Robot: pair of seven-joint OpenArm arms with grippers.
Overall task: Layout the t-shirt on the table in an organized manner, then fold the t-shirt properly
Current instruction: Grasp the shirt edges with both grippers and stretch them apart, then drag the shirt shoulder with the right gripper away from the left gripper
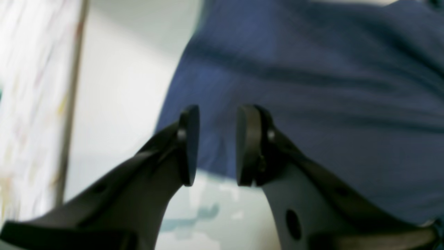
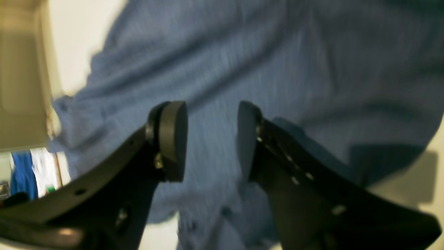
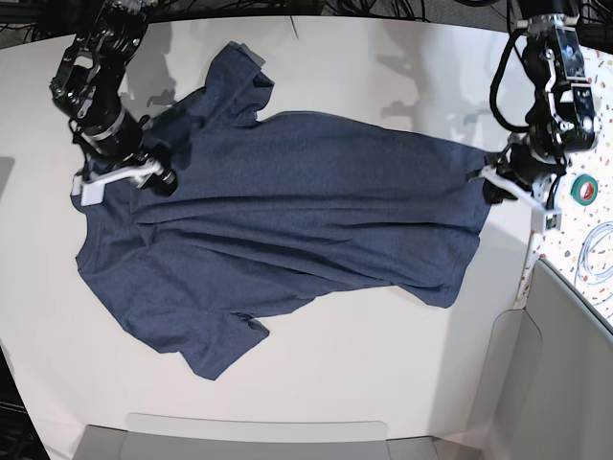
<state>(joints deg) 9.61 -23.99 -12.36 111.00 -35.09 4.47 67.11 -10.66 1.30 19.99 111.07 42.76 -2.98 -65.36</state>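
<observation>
The right gripper [image 3: 161, 178], jaws spread with nothing between them, sits at the shoulder edge of the t-shirt [image 3: 287, 192], which lies spread across the table [image 3: 383, 364]; the left gripper [image 3: 488, 182], likewise parted, hangs at its hem edge

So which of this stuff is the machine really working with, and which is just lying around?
Part of the job:
- t-shirt, spread out, plain side up
- white table under it
- left gripper at one end of the shirt
- right gripper at the other end

Just lying about:
- green tape roll on the speckled strip
- cables along the far edge
</observation>
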